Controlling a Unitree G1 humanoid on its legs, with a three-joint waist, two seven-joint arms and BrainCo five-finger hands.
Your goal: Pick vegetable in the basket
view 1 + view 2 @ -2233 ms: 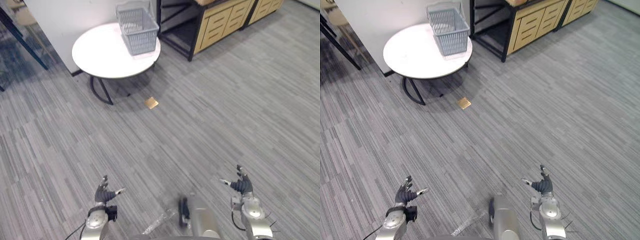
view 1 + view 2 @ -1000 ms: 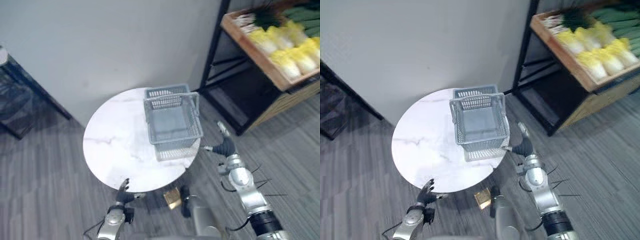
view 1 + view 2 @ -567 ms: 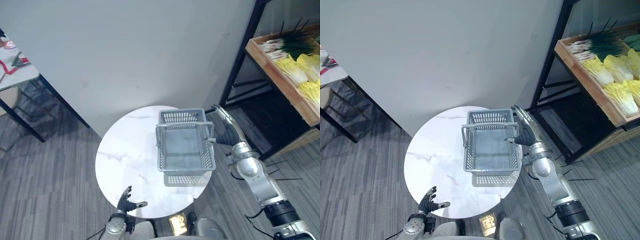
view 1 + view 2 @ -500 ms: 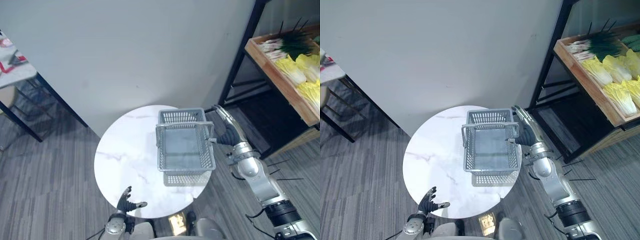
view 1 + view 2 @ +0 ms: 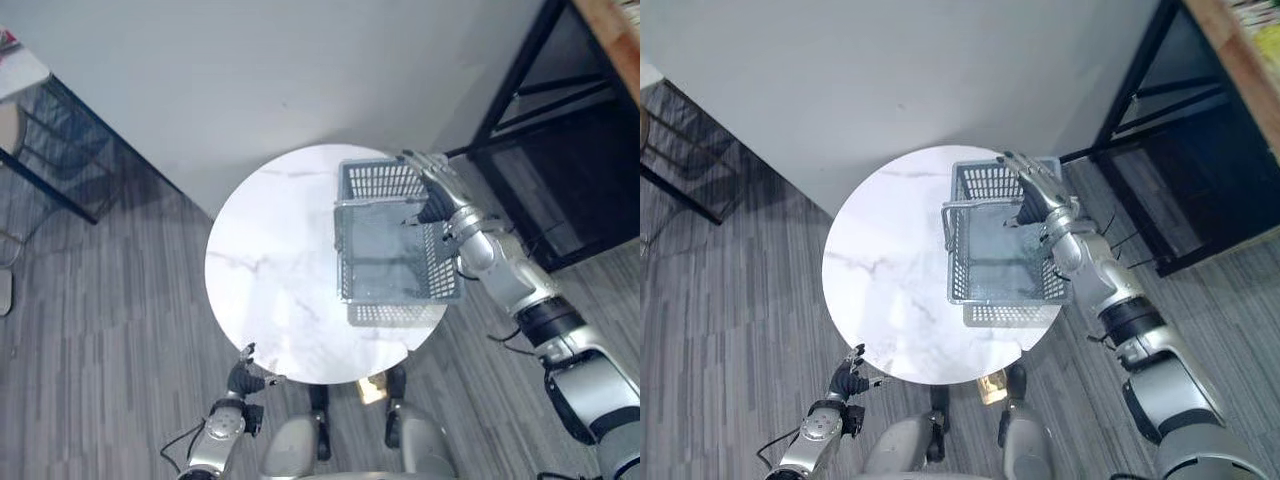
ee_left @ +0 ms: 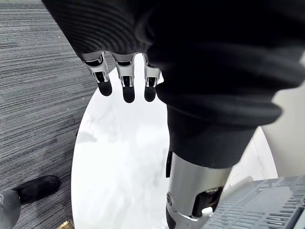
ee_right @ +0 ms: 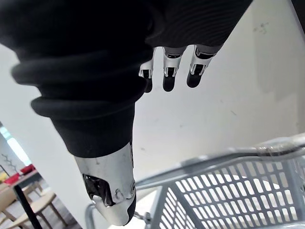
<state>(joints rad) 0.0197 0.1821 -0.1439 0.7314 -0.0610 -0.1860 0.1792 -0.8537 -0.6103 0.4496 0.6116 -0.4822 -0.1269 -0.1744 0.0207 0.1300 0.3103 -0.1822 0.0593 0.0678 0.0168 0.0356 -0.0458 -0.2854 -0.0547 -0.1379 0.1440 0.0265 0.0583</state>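
basket [image 5: 1012,314] sits on the worktop's [image 5: 890,290] 3 o'clock side, long axis 12–6, looks empty; handle [image 5: 980,205] spans 9–3 near its far end; right hand [image 5: 1038,195] hovers over the handle's 3 o'clock end, fingers straight, holding nothing; left hand [image 5: 243,379] hangs loosely spread and empty, well apart at 7 o'clock, past the worktop's near edge; right is clearly nearer.

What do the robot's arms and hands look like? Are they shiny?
Yes, shiny! The right arm and left arm are silver-grey metal, and the right one has a dark band partway along. The right hand and left hand have silver fingers with dark tips and a chunky silver thumb. A dark ribbed cover wraps each hand's palm and thumb base.
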